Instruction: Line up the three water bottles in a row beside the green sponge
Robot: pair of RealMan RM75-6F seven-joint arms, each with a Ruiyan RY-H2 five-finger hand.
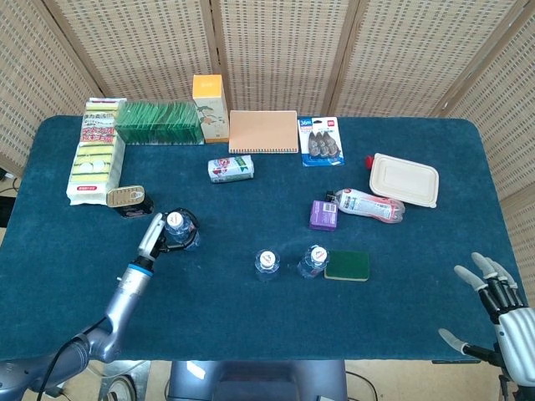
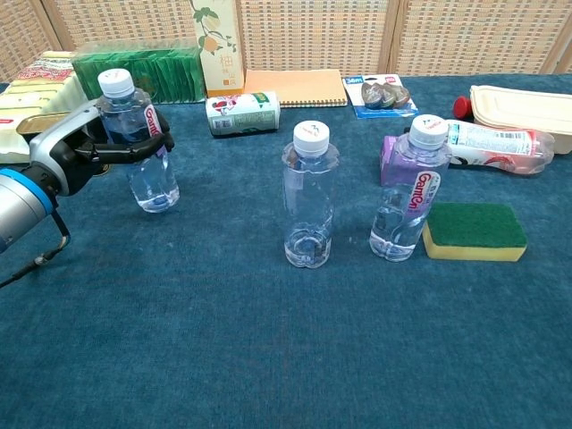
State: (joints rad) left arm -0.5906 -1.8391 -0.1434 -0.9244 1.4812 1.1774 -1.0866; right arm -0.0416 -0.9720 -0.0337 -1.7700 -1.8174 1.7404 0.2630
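Left hand [image 2: 85, 147] is wrapped around the upper body of the far-left water bottle [image 2: 138, 143], fingers curled across its label; the bottle stands upright on the blue bench [image 2: 268, 357], its base appearing to touch the cloth. Middle water bottle [image 2: 309, 197] stands upright and untouched, well apart from the held one. Third water bottle [image 2: 411, 189] stands upright just beside the left end of the green sponge [image 2: 474, 231], which lies flat. Right hand [image 1: 500, 313] is at the near right corner, off the bench edge, fingers spread and holding nothing. Behind the third bottle: a purple box [image 2: 391, 159] and a bottle lying on its side [image 2: 496, 146]. Along the far edge: a spiral notebook [image 1: 263, 131], a green packet stack [image 1: 157, 123] and a lidded food container [image 1: 405, 179].
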